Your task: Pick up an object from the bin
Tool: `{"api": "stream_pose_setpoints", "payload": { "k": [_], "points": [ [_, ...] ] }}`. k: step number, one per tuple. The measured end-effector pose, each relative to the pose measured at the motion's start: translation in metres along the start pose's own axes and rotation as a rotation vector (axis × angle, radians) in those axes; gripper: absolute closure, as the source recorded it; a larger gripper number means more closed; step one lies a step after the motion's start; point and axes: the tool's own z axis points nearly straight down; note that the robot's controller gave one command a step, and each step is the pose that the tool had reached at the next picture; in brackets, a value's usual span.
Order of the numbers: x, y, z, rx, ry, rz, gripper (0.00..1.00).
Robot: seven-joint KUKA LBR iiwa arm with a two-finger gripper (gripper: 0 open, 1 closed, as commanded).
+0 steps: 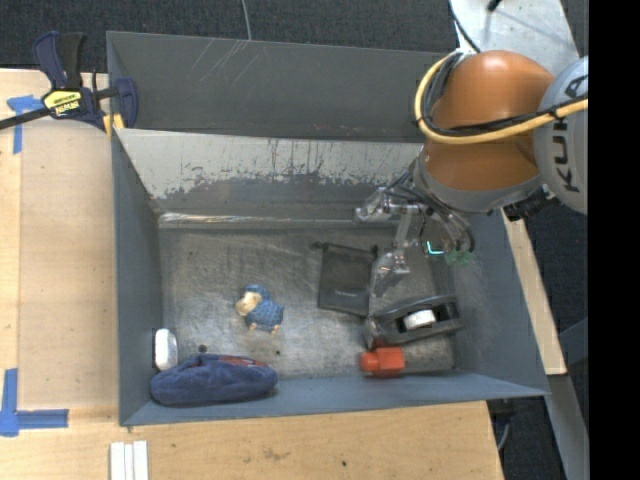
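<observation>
Here the end effector [388, 268], grip state unreadable, hangs beside a flat dark-grey square pad [342, 276].

Your arm's wrist wears a rounded orange cover [487, 98] ringed by a yellow cable [490, 133]. Its pale link [568, 133] bears black letters; the gripper [392, 263] is silvery metal.

Robotics lab or test cell indicated. Industrial arm [565, 138] with orange cover [490, 108] and yellow cable [470, 134] seen at upper right; lettering partly legible on casing. Grey metal bin [300, 88] set at centre of frame, filled with unrelated odds: small blue toy [262, 310], blue cloth pouch [212, 380], red block [383, 361]. Dark floor [330, 3] seen along top.
</observation>
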Motion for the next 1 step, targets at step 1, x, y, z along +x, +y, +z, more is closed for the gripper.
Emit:
{"api": "stream_pose_setpoints", "payload": {
  "k": [1],
  "points": [
    [-0.0429, -0.0271, 0.1106, 0.0, -0.002, -0.293, 0.0]
  ]
}}
